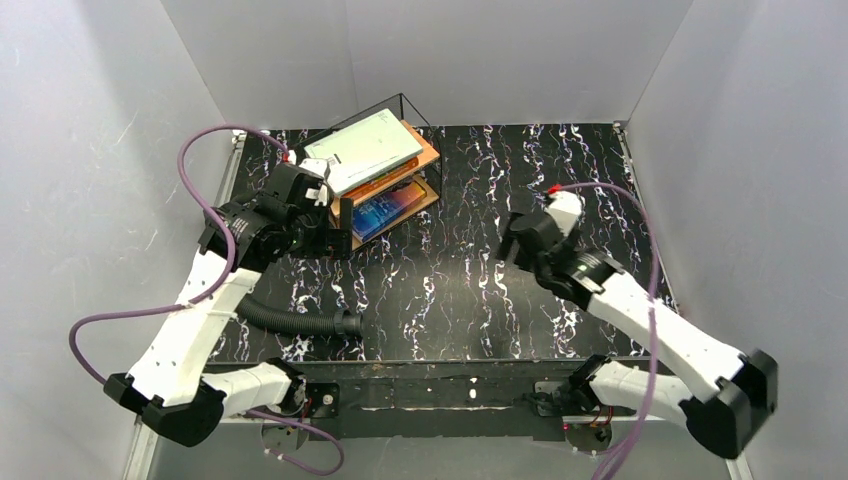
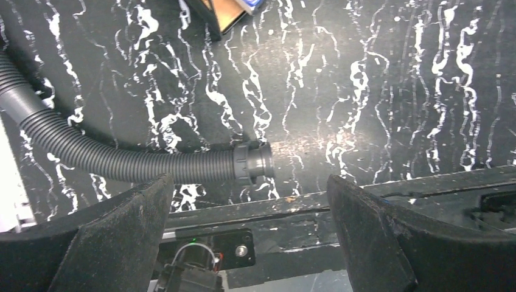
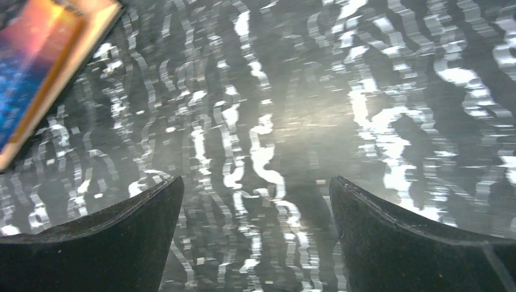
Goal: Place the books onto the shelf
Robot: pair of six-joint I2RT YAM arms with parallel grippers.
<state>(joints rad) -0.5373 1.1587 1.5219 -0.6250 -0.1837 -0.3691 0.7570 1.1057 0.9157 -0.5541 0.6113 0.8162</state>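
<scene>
The shelf (image 1: 432, 160), a black wire rack with two wooden boards, stands at the back left of the table. A pale grey-green book (image 1: 365, 147) lies on top, over an orange and a red book edge (image 1: 388, 181). A blue book (image 1: 385, 212) lies on the lower board and shows blurred at the right wrist view's top left (image 3: 30, 67). My left gripper (image 1: 335, 236) (image 2: 249, 182) is open and empty beside the shelf's near-left corner (image 2: 222, 13). My right gripper (image 1: 512, 245) (image 3: 257, 182) hangs open and empty over the bare marbled table, right of the shelf.
A black corrugated hose (image 1: 300, 322) (image 2: 122, 161) lies on the table in front of the left arm, its end pointing right. The table's near edge rail (image 2: 304, 207) runs below the left fingers. White walls enclose the table on three sides.
</scene>
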